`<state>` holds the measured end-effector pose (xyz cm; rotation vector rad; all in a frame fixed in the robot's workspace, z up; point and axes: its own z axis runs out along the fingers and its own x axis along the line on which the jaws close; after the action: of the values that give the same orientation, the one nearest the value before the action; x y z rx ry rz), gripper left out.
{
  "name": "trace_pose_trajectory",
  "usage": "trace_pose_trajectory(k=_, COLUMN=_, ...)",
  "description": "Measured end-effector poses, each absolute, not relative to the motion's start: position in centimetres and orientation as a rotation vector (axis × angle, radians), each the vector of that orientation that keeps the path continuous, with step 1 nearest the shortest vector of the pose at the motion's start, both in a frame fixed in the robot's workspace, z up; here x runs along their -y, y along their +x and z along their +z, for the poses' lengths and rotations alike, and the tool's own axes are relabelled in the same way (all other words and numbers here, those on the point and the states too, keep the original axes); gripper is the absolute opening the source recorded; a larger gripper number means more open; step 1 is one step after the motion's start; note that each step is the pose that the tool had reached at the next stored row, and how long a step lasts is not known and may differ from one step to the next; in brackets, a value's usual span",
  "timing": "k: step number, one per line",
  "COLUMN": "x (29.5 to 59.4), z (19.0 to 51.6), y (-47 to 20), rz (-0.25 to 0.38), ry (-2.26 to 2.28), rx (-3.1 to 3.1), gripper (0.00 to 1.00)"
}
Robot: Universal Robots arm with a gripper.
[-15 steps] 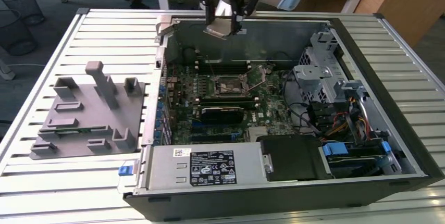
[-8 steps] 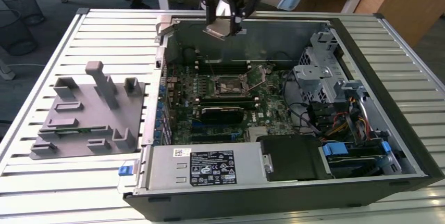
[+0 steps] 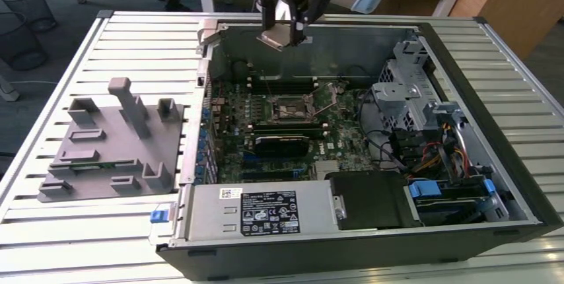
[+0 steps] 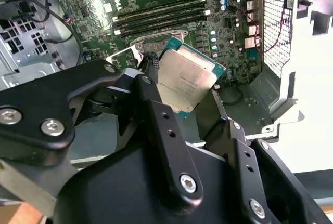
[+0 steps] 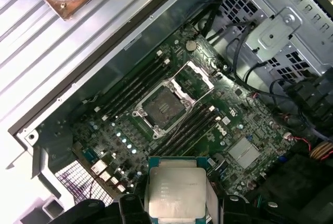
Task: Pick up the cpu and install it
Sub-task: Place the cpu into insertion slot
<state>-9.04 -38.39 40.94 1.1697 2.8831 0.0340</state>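
The pick-up looks done and the carry is in hand. The end effector (image 3: 286, 32) is clenched on the cpu (image 3: 274, 39), holding it in the air above the motherboard. The cpu hangs tilted, metal plate up, clear of everything below. The socket (image 3: 291, 107) sits on the motherboard (image 3: 339, 145), well below the chip; in the first wrist view its frame (image 5: 162, 107) appears open and bare.

Installing is not yet done. By my judgement, seating calls for a level chip, its edges squared to the socket, and a gentle descent straight down, since any tilt or offset risks damaging the contacts.
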Motion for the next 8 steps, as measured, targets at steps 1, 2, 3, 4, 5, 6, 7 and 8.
trace_pose_trajectory(k=1, x=38.37, z=40.93, y=-9.03, rz=0.034, ry=1.186, rx=-2.876, gripper=0.53)
trace_pose_trajectory(k=2, x=38.35, z=40.91, y=-9.04, rz=0.033, ry=1.202, rx=-2.869, gripper=0.53)
trace_pose_trajectory(k=3, x=38.33, z=40.9, y=-9.03, rz=0.033, ry=1.218, rx=-2.863, gripper=0.53)
trace_pose_trajectory(k=4, x=38.31, z=40.89, y=-9.03, rz=0.033, ry=1.234, rx=-2.856, gripper=0.53)
trace_pose_trajectory(k=5, x=38.3, z=40.88, y=-9.03, rz=0.033, ry=1.25, rx=-2.849, gripper=0.53)
trace_pose_trajectory(k=6, x=38.28, z=40.87, y=-9.03, rz=0.032, ry=1.266, rx=-2.841, gripper=0.53)
trace_pose_trajectory(k=7, x=38.26, z=40.85, y=-9.02, rz=0.032, ry=1.281, rx=-2.834, gripper=0.53)
trace_pose_trajectory(k=8, x=38.24, z=40.84, y=-9.02, rz=0.032, ry=1.297, rx=-2.827, gripper=0.53)
